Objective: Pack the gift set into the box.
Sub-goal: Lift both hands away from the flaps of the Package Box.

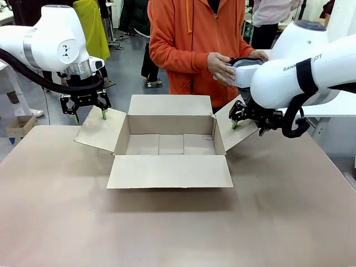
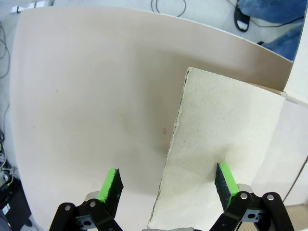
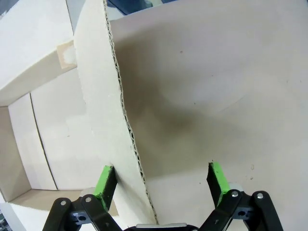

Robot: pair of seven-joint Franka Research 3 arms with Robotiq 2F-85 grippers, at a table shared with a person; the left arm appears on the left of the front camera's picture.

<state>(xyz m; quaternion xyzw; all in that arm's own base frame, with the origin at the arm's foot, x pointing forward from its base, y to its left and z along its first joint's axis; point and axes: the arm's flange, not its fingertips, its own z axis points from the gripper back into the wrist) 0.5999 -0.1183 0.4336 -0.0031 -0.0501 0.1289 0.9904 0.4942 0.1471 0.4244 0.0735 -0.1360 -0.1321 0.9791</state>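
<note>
- Prepping to pin the box open: left gripper released, straddling the 9 o'clock flap; right gripper released, straddling the 3 o'clock flap.
- Next, likely: clamp both flap edges squarely, without creasing them.
- Gift set is in the person's hand at 12 o'clock, partly hidden.
- Box at table centre: brown corrugated, four flaps splayed, empty.

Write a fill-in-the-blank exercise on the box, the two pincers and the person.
The box has ____ flaps folded outward. The left pincer hangs over a flap with jaws ____. The right pincer straddles the edge of the box's ____ flap. The person at the far side wears an ____ top.
Missing words: four; open; right; orange.
</note>
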